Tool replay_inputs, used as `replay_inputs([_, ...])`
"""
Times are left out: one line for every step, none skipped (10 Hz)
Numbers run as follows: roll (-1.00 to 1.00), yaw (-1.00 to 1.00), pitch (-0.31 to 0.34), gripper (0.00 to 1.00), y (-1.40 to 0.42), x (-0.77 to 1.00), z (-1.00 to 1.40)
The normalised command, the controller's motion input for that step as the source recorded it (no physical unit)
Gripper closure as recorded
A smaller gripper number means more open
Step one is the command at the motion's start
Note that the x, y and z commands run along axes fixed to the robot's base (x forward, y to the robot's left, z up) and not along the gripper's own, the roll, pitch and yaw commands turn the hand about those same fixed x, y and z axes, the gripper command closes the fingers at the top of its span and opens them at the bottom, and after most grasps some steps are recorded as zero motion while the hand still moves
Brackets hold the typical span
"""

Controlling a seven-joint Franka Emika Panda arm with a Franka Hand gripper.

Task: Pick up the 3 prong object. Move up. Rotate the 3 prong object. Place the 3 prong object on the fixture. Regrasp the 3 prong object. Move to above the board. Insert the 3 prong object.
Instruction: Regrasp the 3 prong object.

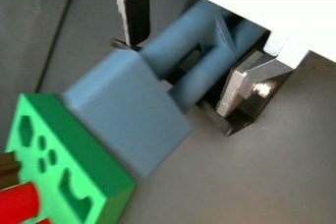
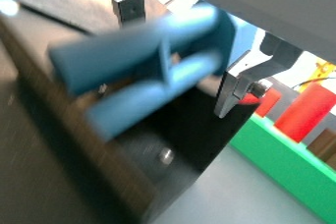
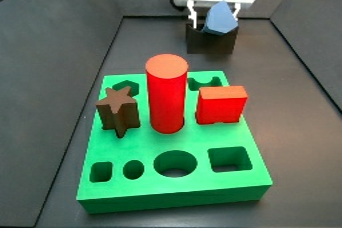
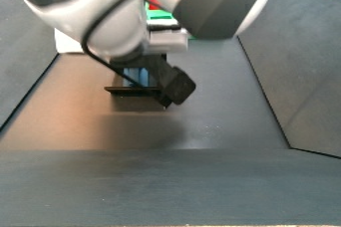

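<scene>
The gripper (image 3: 218, 16) stands at the far end of the table, directly over the fixture (image 3: 214, 41) and well apart from the board (image 3: 171, 142). In both wrist views the blue 3 prong object (image 1: 178, 66) lies between the silver fingers (image 1: 250, 90), which are wide open; the gripper is not pinching the piece. In a wrist view the piece (image 2: 144, 71) sits just above the dark fixture (image 2: 144, 149), so the step in hand appears to be placing on, or regrasping from, the fixture.

Risks from this position:
- If the piece is not seated in the notch, it may tip or roll off the fixture.
- If the regrasp lands off-centre, the piece may tilt in the jaws and jam at the board's hole.
- The red cylinder (image 3: 166, 92), red cube (image 3: 222, 105) and brown star block (image 3: 118, 109) stand on the board; a low transfer may strike them.
</scene>
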Motion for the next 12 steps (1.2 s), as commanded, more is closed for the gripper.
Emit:
replay_inputs([-0.01,-0.01,0.075,0.00,0.00,-0.02,1.00])
replay_inputs([0.02,-0.02,0.069,0.00,0.00,-0.02,1.00])
replay_inputs([0.04,-0.03,0.068,0.00,0.00,-0.03,1.00])
replay_inputs([0.05,-0.03,0.065,0.00,0.00,-0.03,0.88])
replay_inputs([0.05,-0.04,0.059,0.00,0.01,-0.03,0.76])
replay_inputs([0.04,-0.04,0.050,0.00,0.01,-0.03,0.45])
replay_inputs([0.04,-0.04,0.044,0.00,0.01,-0.02,0.26])
replay_inputs([1.00,0.02,0.040,0.00,-0.95,0.01,1.00])
replay_inputs([1.00,0.02,0.039,0.00,-1.00,0.02,1.00])
replay_inputs([1.00,0.02,0.032,0.00,-1.00,-0.01,1.00])
replay_inputs([1.00,0.02,0.023,0.00,-0.99,-0.06,0.96])
replay_inputs([1.00,0.02,0.018,0.00,-0.81,-0.07,0.74])
